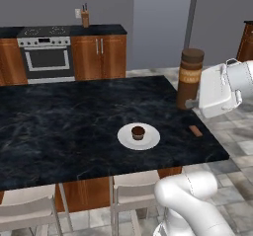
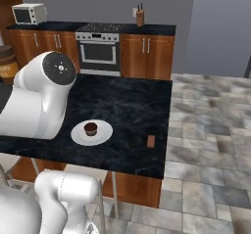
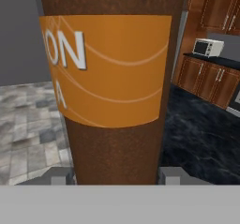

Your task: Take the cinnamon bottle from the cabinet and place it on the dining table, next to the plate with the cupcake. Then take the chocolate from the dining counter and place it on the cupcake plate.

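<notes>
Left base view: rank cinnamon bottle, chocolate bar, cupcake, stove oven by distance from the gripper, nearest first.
1. Slim dark brown cinnamon bottle, held in the gripper in the air, nearer the cameras than the plate.
2. Small flat reddish-brown chocolate bar, on the black marble to the right of the plate.
3. Dark-topped cupcake on the round white plate, further left.
4. Steel oven, far back left.

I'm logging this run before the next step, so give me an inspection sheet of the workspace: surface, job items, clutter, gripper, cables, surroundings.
Surface: dining table, black marble top on a wood base.
Job's things: cinnamon bottle upright in the grip, in the air near the table's near side. Cupcake sits on the white plate. Chocolate lies flat to the right of the plate, apart from it.
Clutter: nothing seen.
Gripper: gripper shut on the bottle's lower body.
Cables: nothing seen.
Surroundings: oven, microwave, knife block on the back counter, stools at the table's near edge.
</notes>
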